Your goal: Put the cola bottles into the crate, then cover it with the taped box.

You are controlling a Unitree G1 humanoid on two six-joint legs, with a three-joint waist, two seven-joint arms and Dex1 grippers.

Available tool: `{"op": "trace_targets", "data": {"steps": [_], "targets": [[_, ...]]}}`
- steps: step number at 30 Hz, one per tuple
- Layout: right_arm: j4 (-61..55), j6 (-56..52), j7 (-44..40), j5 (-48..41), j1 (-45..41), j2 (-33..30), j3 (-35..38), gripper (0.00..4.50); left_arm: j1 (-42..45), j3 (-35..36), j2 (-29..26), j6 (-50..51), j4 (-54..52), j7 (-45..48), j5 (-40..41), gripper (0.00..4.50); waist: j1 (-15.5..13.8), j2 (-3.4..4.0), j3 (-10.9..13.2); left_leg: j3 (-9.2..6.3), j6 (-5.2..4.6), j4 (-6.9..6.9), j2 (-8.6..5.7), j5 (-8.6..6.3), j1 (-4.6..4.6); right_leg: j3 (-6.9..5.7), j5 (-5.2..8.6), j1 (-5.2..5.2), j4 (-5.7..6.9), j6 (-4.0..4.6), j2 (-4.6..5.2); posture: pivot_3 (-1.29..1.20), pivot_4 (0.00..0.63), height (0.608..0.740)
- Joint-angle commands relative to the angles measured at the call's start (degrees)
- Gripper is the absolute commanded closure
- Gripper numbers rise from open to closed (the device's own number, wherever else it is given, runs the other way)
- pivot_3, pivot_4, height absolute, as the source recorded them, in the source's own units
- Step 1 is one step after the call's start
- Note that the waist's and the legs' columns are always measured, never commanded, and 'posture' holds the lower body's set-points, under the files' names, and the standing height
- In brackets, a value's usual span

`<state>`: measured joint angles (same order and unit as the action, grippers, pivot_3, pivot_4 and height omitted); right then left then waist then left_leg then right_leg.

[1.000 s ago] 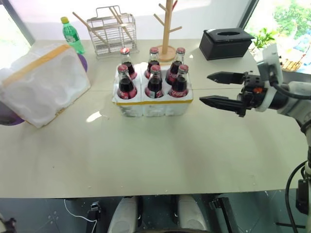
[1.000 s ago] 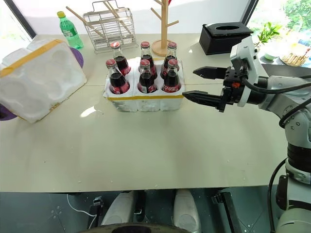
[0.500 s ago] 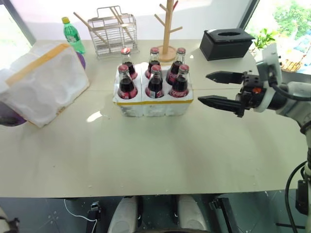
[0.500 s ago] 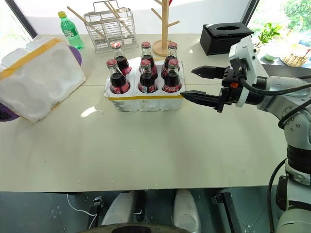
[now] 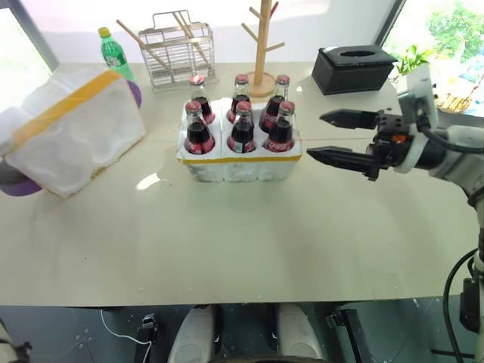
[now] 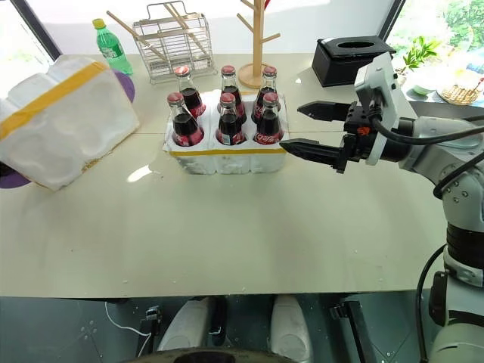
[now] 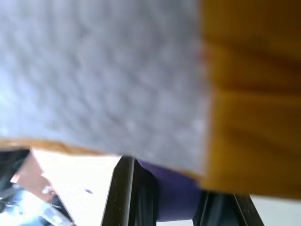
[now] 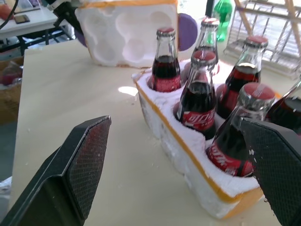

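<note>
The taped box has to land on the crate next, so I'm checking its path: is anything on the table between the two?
Nothing visible: bare table separates the taped box from the crate.

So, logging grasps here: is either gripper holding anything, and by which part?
The left gripper is shut on the taped box, at its far left edge. The right gripper is open, holding nothing.

Six red-capped cola bottles [image 5: 240, 121] upright in the yellow-banded crate [image 5: 240, 160]; taped box [image 5: 72, 128] tilted, well apart.
</note>
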<state>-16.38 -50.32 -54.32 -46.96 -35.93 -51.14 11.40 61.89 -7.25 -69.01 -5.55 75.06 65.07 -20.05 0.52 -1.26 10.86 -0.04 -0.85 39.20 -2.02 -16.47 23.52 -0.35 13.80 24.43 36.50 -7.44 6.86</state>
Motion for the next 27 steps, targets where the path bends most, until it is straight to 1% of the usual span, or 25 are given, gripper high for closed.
{"op": "trace_targets", "data": {"steps": [1,3,7,11,13,18,22,25,27], "targets": [[-1.3,1.7,0.5,1.5,-0.3,-1.4,0.8,0.00,-1.5,0.9,0.6,-6.3,-2.4,-13.0,-0.2,4.21,0.0,0.00,0.0,-0.01,0.02,0.00,0.00,0.01,-0.02,0.00,0.00,0.00,0.06,0.00,0.00,0.00,0.150,0.740],[-0.5,1.9,0.8,2.2,-0.6,-1.6,1.0,0.00,-1.5,2.2,1.3,-8.6,-4.1,-16.2,1.3,4.21,0.0,-0.01,0.0,-0.05,0.09,0.00,0.02,0.05,-0.03,0.00,0.00,0.03,0.23,0.00,0.00,0.00,0.150,0.740],[-0.1,1.9,0.3,2.1,-0.5,-2.1,1.6,0.00,-1.9,5.0,3.1,-8.9,-10.2,-16.6,5.4,4.21,0.1,-0.18,0.0,-0.07,0.10,0.04,-0.01,0.05,0.01,0.00,0.00,0.10,0.45,0.01,0.00,0.00,0.150,0.740],[-0.3,2.1,0.4,2.2,0.3,-2.1,1.9,0.00,-4.3,7.7,4.4,-6.3,-21.1,-18.9,8.1,4.21,0.2,-0.18,0.0,-0.06,0.04,0.03,-0.01,0.02,0.01,0.00,0.00,0.13,0.46,0.01,0.02,0.00,0.150,0.740],[-0.4,2.3,0.6,2.4,0.7,-1.8,1.9,0.00,-5.9,9.7,5.3,-3.7,-28.1,-19.4,10.3,4.21,0.2,-0.18,0.0,-0.07,0.02,0.03,-0.01,0.01,0.01,0.01,0.00,0.14,0.46,0.01,0.03,0.00,0.150,0.740],[-0.3,2.3,1.7,2.4,1.5,-1.3,2.4,0.00,-8.9,13.6,8.1,5.5,-50.5,-21.9,13.9,4.21,0.2,-0.19,0.0,-0.07,0.03,0.04,0.00,0.01,0.03,0.03,0.00,0.14,0.45,0.01,0.04,0.00,0.150,0.740],[-0.4,2.4,0.8,2.0,3.3,-2.5,4.1,0.00,-7.6,11.5,11.0,10.0,-64.4,-24.9,11.0,4.21,0.0,-0.19,0.0,-0.10,0.03,0.06,-0.03,0.01,0.04,0.03,0.00,0.10,0.45,0.01,0.04,0.00,0.150,0.740],[0.3,2.7,0.8,2.4,4.6,-3.4,5.7,0.00,-7.7,7.8,12.1,10.3,-70.5,-26.6,6.0,4.21,0.1,-0.18,0.0,-0.08,0.03,0.06,-0.06,0.01,0.04,0.04,0.00,0.10,0.44,0.01,0.04,0.00,0.150,0.740],[0.7,2.9,1.3,2.6,5.2,-3.6,6.8,0.00,-8.8,5.3,12.6,8.8,-73.2,-28.1,1.8,4.21,0.1,-0.17,0.0,-0.07,0.03,0.06,-0.09,0.02,0.02,0.04,0.00,0.10,0.44,0.01,0.04,0.00,0.150,0.740]]}}
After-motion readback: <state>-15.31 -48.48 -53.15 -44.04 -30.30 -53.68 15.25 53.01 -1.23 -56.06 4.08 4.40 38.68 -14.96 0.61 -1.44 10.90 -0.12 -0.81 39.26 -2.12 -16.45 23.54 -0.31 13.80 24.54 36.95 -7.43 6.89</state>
